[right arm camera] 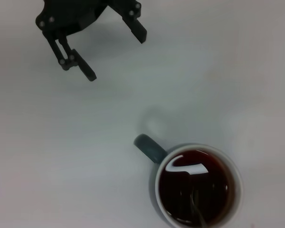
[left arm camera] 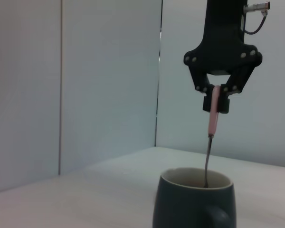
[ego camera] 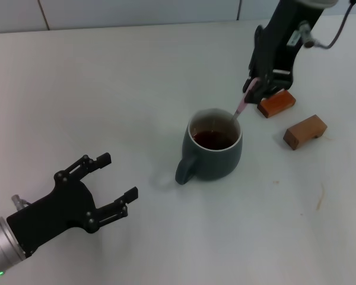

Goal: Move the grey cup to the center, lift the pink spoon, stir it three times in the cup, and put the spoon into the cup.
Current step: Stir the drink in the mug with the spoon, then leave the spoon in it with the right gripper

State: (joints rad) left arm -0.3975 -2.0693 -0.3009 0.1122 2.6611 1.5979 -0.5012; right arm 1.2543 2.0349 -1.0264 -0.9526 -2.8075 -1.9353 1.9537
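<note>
1. Head view: grey cup (ego camera: 213, 152) stands upright near the middle of the white counter (ego camera: 107, 89), handle toward the robot's left/near side, dark brown liquid inside.
2. Right hand (ego camera: 254, 89) hangs above and just beyond the cup's far-right rim, fingers clamped on the pink handle of the pink spoon (ego camera: 240, 107).
3. Spoon slants down from the hand into the cup; metal neck crosses the rim, bowl end is in the liquid.
4. Left wrist view: same grip from the side. Right hand (left arm camera: 217, 102) is directly over the cup (left arm camera: 194, 202), spoon (left arm camera: 211, 128) nearly vertical, pink part just under the fingertips, thin metal neck dropping inside the rim.
5. Right wrist view: looks straight down on the cup (right arm camera: 194, 185); spoon neck (right arm camera: 198, 209) is faintly seen in the liquid, bowl itself hard to make out.
6. Left hand (ego camera: 110, 181) is low over the counter, well apart from the cup on the robot's left/near side, fingers spread apart, holding nothing; also seen in right wrist view (right arm camera: 92, 38).
7. Two brown wooden blocks (ego camera: 305, 132) sit on the counter to the right of the cup, one just behind the right hand, the other nearer.
</note>
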